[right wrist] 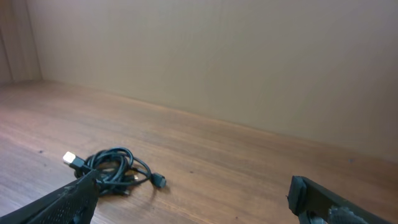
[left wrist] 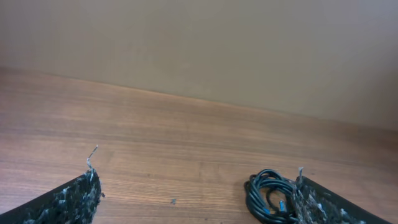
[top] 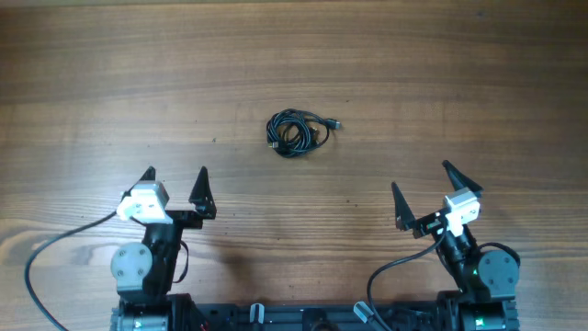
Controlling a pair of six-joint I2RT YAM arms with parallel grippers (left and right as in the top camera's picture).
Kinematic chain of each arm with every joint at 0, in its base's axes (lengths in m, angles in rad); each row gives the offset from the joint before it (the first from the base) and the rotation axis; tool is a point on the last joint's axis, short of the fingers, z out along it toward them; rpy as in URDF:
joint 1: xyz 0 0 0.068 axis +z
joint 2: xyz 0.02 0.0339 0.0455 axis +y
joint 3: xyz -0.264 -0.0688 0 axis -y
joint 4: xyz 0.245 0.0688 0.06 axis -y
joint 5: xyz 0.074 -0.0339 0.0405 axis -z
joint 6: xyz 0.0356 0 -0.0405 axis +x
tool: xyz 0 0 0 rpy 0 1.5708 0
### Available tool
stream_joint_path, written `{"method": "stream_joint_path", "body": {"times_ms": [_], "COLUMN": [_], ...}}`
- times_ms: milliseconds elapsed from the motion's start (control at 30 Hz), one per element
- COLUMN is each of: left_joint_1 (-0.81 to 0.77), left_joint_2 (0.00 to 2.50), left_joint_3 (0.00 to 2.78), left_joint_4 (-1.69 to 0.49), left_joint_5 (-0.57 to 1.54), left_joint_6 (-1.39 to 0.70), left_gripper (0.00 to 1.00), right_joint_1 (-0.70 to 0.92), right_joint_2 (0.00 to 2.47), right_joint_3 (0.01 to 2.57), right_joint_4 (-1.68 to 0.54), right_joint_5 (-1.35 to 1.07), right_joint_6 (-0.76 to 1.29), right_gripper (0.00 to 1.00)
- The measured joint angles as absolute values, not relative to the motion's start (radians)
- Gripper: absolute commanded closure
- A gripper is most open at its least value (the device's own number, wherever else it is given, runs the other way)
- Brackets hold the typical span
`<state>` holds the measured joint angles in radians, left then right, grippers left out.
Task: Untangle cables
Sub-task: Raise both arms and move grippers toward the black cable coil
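The cables (top: 298,132) lie knotted in one small black bundle on the wooden table, a little beyond the midpoint between the arms. My left gripper (top: 176,173) is open at the near left, well short of the bundle. The left wrist view shows the cables (left wrist: 268,196) just ahead of its right fingertip (left wrist: 301,173). My right gripper (top: 421,177) is open at the near right. In its wrist view the cables (right wrist: 112,168) lie ahead to the left, with a pale plug end (right wrist: 73,160) and a dark plug (right wrist: 160,182) sticking out. Nothing is held.
The wooden table (top: 110,83) stretches around the bundle. Thin black wires (top: 46,257) run from the wrist cameras toward the near edge. A plain beige wall (left wrist: 249,50) stands behind the table's far edge.
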<state>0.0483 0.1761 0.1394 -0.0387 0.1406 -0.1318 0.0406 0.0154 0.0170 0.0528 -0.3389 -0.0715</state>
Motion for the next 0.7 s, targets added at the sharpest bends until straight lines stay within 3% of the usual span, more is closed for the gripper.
{"method": "stream_joint_path", "body": {"times_ms": [400,700], "left_joint_1": [0.048,0.048], "left_joint_2": [0.479,0.697], "left_joint_3": [0.369,0.583], "left_joint_4": [-0.070,-0.197], "left_joint_5": [0.189,0.229], "left_joint_6": [-0.132,-0.132], "left_gripper": [0.00,0.00], "right_joint_1": [0.041,0.041], "right_joint_2": [0.080,0.319], "right_joint_3": [0.121,0.281], "right_joint_4": [0.052,0.029], "right_joint_5": [-0.366,-0.389], "right_joint_6": [-0.042,-0.038], "right_gripper": [0.00,0.00]}}
